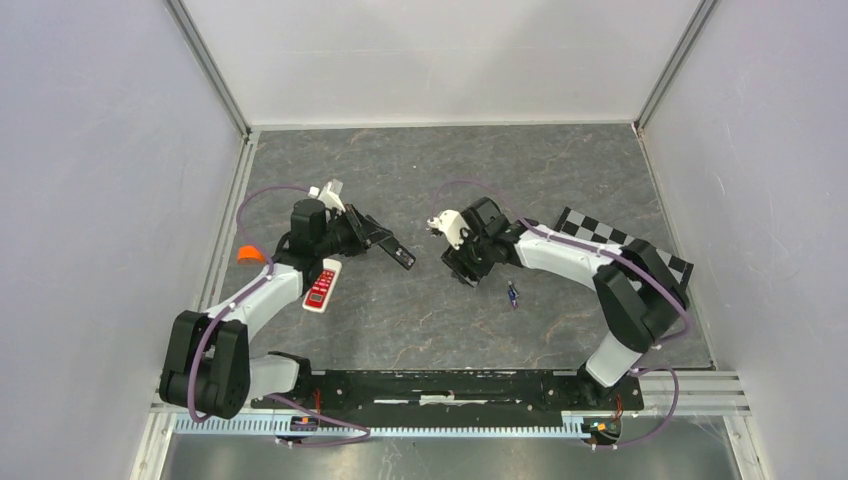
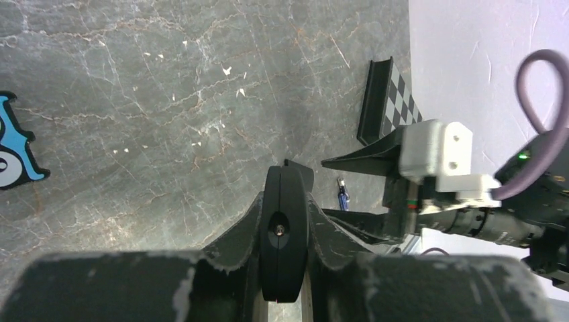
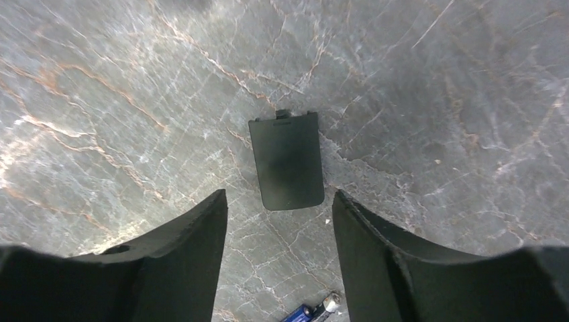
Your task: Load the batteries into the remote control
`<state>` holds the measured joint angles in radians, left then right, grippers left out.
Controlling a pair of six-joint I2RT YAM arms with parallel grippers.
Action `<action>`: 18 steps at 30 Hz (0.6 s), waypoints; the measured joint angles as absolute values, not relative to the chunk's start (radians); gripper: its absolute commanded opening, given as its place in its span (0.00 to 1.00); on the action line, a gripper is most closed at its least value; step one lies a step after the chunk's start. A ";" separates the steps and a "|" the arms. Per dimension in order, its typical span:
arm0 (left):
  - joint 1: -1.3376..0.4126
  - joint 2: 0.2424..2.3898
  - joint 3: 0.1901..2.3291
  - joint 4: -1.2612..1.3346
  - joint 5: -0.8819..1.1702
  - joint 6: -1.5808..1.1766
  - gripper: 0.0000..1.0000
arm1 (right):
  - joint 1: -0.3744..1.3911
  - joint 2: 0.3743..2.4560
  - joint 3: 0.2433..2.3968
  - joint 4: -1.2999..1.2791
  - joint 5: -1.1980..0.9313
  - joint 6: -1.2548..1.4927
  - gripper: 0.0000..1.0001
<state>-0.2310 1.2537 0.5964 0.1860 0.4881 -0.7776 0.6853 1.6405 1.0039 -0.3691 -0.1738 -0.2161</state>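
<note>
Two batteries can be made out, slim cells with silvery ends lying loose on the table (image 1: 560, 170), near the right gripper (image 1: 462, 268) and on its near side. The left gripper (image 2: 286, 216) is clenched on a black remote (image 2: 286, 191), holding it clear of the table with its free end pointing toward the right arm; the wrist view shows the remote only edge-on, so its battery compartment cannot be seen. The right gripper's fingers (image 3: 181, 231) are spread and hold nothing. They hang over a dark battery cover (image 3: 287, 161), which lies flat on the table, apart from the remote. A second, white-and-red remote (image 1: 323, 285) rests beside the left arm, untouched. Judged from this layout, the opening step is done: the cover is off and set aside. The loading itself appears not yet begun, since the visible cells are on the table and in neither gripper. Left to do: picking up the cells, seating them and any others in the compartment, and most likely refitting the cover.
</note>
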 measured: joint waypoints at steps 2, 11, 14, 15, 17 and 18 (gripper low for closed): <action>-0.231 1.254 0.593 0.199 0.480 -0.777 0.02 | 0.688 1.682 1.024 -0.400 -0.167 -0.231 0.66; -0.231 1.254 0.588 0.226 0.473 -0.776 0.02 | 0.713 1.798 1.111 -0.479 -0.102 -0.260 0.54; -0.231 1.254 0.587 0.233 0.473 -0.776 0.02 | 0.714 1.824 1.141 -0.494 -0.100 -0.259 0.45; -0.231 1.254 0.587 0.236 0.473 -0.776 0.02 | 0.715 1.831 1.150 -0.497 -0.101 -0.259 0.41; -0.231 1.255 0.587 0.240 0.473 -0.776 0.02 | 0.715 1.846 1.171 -0.511 -0.102 -0.258 0.35; -0.231 1.255 0.587 0.241 0.473 -0.776 0.02 | 0.715 1.850 1.177 -0.517 -0.101 -0.259 0.35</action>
